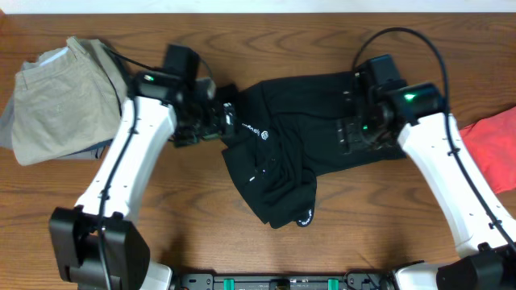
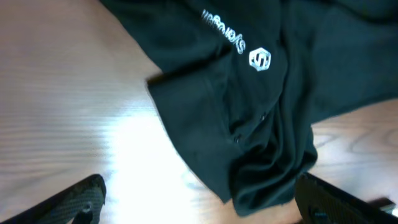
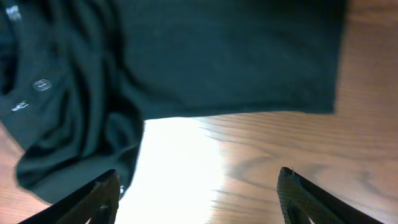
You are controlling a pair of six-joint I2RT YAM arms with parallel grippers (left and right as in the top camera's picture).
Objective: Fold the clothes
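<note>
Your black shirt lies rumpled in the middle of the table, its near part bunched into a loose tail, so I'd judge its fold barely begun. Your left gripper hangs at its left edge, fingers spread and empty; your right gripper hovers at its right edge, likewise spread. Far left, the khaki trousers look folded; a red garment waits at the right edge
</note>
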